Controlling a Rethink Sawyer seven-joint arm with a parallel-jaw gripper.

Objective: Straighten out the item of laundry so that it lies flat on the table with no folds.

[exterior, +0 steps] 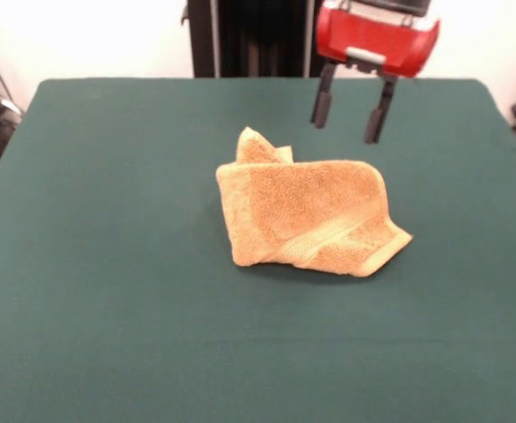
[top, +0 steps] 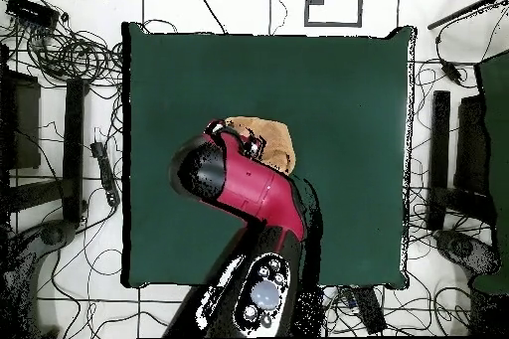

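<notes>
One folded towel (exterior: 306,216) on table (exterior: 108,264); gripper (exterior: 350,110) above, apart, spread wide, empty.

Red-and-black arm (top: 254,191) reaches in from above; the gripper (exterior: 353,113) hangs in the air, fingers (exterior: 322,106) spread apart, apparently holding nothing.

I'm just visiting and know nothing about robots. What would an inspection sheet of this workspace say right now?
Surface: dark green table, cloth smooth.
Job's things: orange-tan towel lies folded over itself near the middle, one corner sticking up, border band showing; not flat.
Clutter: nothing seen on the table.
Grippers: gripper hangs above the table beyond the towel, fingers apart, holding nothing, not touching the towel.
Cables: many black cables on the floor round the table.
Surroundings: white floor, dark stands beside the table.
</notes>
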